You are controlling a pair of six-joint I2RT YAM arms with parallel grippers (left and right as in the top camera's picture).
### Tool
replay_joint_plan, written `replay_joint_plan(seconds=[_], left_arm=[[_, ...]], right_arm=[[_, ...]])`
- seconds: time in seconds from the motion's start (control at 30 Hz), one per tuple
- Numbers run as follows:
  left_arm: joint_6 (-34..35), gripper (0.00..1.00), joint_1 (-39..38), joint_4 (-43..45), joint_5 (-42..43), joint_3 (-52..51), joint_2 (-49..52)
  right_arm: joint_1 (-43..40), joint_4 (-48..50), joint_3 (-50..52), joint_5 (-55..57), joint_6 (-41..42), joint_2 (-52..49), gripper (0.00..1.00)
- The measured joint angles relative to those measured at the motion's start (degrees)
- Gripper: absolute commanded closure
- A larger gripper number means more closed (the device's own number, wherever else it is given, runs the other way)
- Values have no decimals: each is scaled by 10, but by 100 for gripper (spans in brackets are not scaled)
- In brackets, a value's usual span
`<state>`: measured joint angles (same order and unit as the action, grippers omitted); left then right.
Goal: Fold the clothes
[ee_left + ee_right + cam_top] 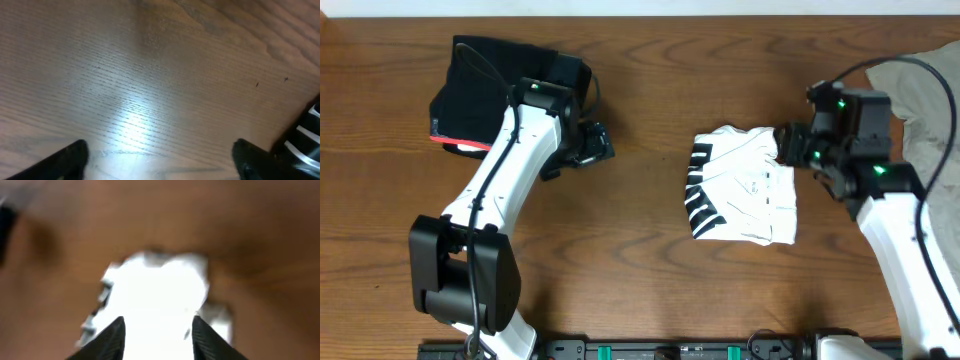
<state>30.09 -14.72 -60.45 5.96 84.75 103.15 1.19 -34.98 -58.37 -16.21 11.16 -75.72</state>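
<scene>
The clothes lie in three places. A white T-shirt (745, 188) with a black striped print on its left edge lies folded right of centre. A black red-edged garment (485, 85) sits folded at the far left, and a grey-beige one (932, 85) lies loose at the far right. My left gripper (597, 145) is open over bare wood between the black garment and the T-shirt; its wrist view shows the fingers wide apart (160, 155) with nothing between them. My right gripper (788, 147) hovers at the T-shirt's far right corner. Its blurred wrist view shows the fingers apart (158, 322) over white cloth (157, 290).
The wooden table (640, 250) runs bare between the left arm and the T-shirt and along the front. A black rail (670, 350) lines the near edge. A black and white striped edge (306, 142) shows at the lower right of the left wrist view.
</scene>
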Motion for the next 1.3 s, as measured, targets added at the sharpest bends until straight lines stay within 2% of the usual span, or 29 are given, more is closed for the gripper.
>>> replay_joint_plan(seconds=[0.07,0.17,0.37,0.6,0.83,0.93,1.3], left_arm=[[1,2,0,0,0,0,0],[1,2,0,0,0,0,0],[1,2,0,0,0,0,0],[1,2,0,0,0,0,0],[1,2,0,0,0,0,0],[1,2,0,0,0,0,0],[1,2,0,0,0,0,0]], right_arm=[[4,-41,3,-21,10,-2,69],[23,-49,25,-39,21,-9,69],[75,47,102,-73,32,-28,65],[89,153,175,-89,69,-40,63],[89,198,215,-92,102,-40,64],[89,209,225,-94,111,-40,69],[89,237,229,-99,137,-41,71]])
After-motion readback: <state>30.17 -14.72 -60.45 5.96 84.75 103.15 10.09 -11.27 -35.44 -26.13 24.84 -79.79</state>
